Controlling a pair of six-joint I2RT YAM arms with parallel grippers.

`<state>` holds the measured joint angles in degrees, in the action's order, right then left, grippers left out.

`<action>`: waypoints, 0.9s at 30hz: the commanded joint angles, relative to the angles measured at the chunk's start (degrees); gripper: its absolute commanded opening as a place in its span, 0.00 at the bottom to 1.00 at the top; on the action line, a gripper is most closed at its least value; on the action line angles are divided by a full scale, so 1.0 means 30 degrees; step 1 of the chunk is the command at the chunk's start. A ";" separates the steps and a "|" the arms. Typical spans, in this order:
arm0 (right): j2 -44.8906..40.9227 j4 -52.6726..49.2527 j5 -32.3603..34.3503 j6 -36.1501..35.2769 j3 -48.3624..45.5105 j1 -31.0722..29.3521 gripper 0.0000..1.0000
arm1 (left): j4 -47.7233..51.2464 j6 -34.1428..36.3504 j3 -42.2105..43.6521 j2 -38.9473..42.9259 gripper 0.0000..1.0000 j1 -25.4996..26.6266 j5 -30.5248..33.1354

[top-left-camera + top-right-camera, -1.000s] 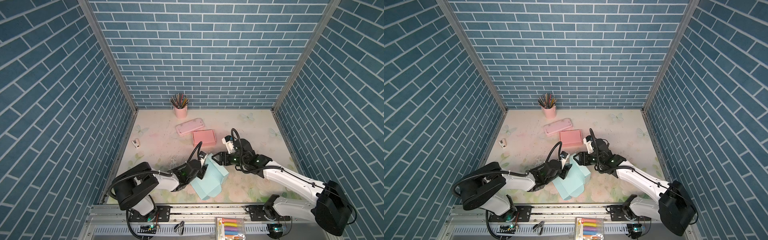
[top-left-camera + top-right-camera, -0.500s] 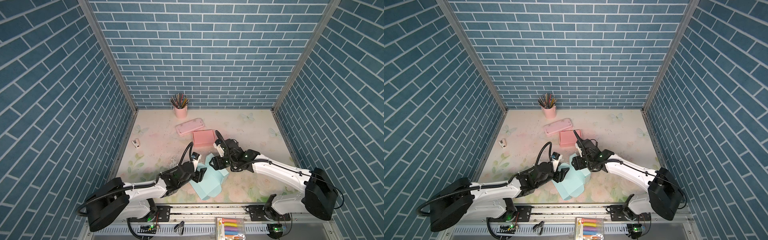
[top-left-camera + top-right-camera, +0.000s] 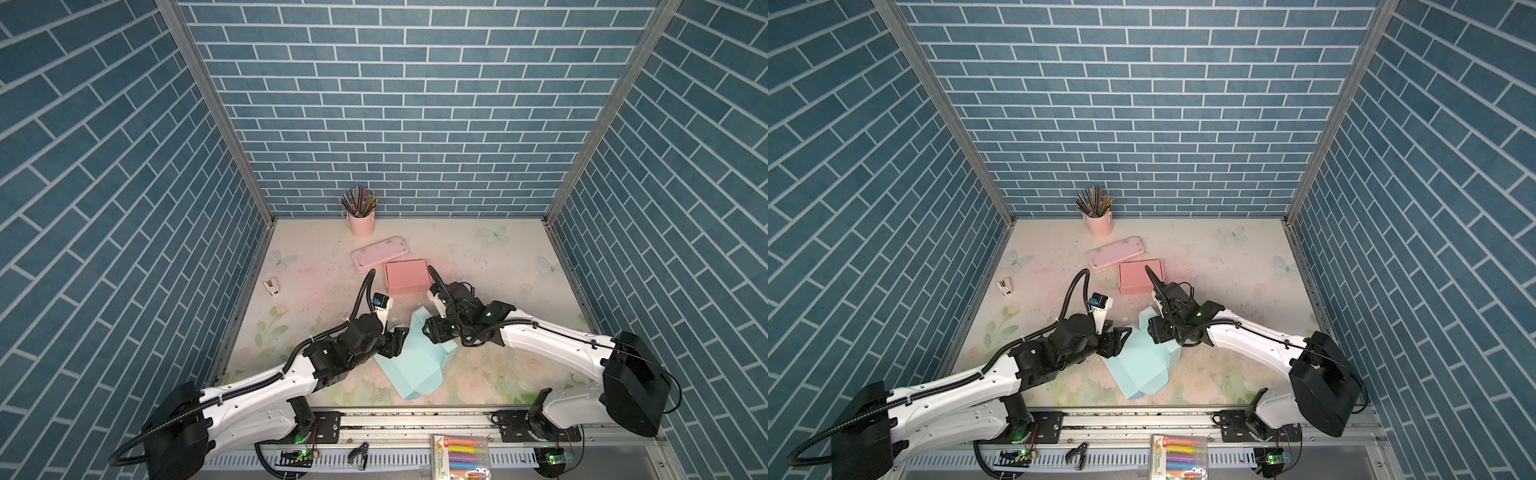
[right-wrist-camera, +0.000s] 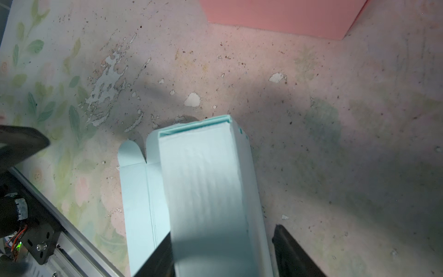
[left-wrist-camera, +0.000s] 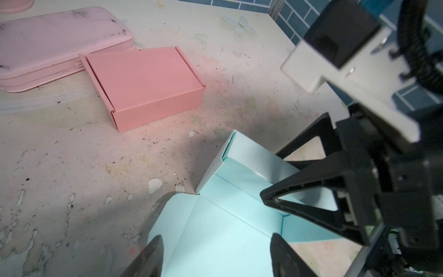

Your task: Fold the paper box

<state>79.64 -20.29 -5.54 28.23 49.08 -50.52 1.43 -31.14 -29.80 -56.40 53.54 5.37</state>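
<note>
Paper box — pale blue, half formed — lies on the table near the front edge, between the two pincers. Far left, a small white item sits by the side wall. Left gripper hangs over the box's flat panel, jaws spread wide, gripping nothing. Right gripper straddles the one raised wall, jaws partly apart; one jaw meets the wall, but whether it is clamped cannot be told. Behind them, a pink cup at the back wall holds pencils. A closed pink case lies in front of it, with a shut pink box just beside — contents hidden.
</note>
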 commanded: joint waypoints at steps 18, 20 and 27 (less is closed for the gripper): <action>-0.2448 0.6844 -0.6692 0.2599 -0.5592 0.4631 0.54 | 0.4621 -0.1765 0.0421 0.2105 0.73 -0.6007 -0.6415; -0.2635 0.7778 -0.7202 0.3142 -0.6240 0.5047 0.54 | 0.4114 -0.2223 0.0672 0.2236 0.73 -0.6017 -0.6644; -0.3061 0.8894 -0.7876 0.3806 -0.7422 0.5877 0.55 | 0.2769 -0.4240 0.1692 0.2160 0.76 -0.6012 -0.6776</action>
<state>71.33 4.01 -26.98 37.60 27.35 -33.41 12.43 -40.03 -26.48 -50.37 35.86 -14.48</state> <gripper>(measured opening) 0.544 0.759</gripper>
